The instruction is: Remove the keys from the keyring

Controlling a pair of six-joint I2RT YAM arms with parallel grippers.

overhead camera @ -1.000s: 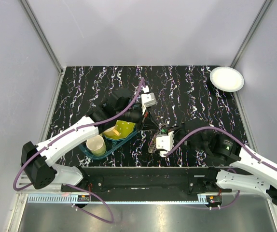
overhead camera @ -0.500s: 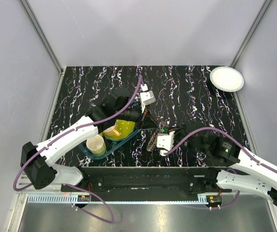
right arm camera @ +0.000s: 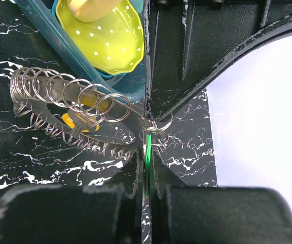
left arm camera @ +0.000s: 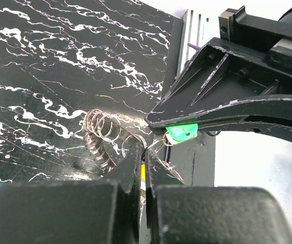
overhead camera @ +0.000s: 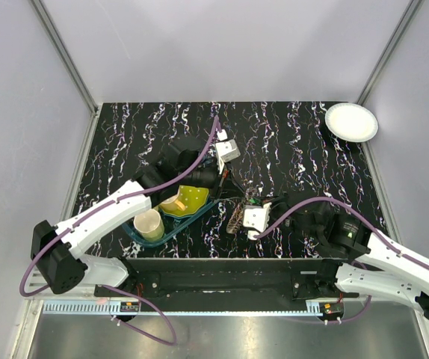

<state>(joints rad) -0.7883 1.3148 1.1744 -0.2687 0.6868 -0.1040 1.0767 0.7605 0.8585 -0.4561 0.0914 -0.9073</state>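
The keyring [right arm camera: 64, 101] is a floppy chain of silvery-brown wire rings, hanging above the table near the front edge; it also shows in the top view [overhead camera: 235, 218] and the left wrist view [left arm camera: 103, 133]. My right gripper [right arm camera: 147, 158] is shut on a green key [right arm camera: 148, 148] hanging from a small end ring. My left gripper [left arm camera: 144, 152] is shut on the rings right beside it, its tips almost touching the right gripper's. A yellow key [right arm camera: 68, 121] lies among the rings.
A teal tray [overhead camera: 134, 229] left of the grippers holds a yellow-green bowl [overhead camera: 190, 199] and a cream cup [overhead camera: 149, 224]. A white plate [overhead camera: 351, 121] sits at the far right corner. The table's front edge is close in front of the keyring.
Both grippers stay pinched together. The left wrist has shifted slightly away and left, and the right wrist has edged slightly right; the keyring has been drawn along a little.
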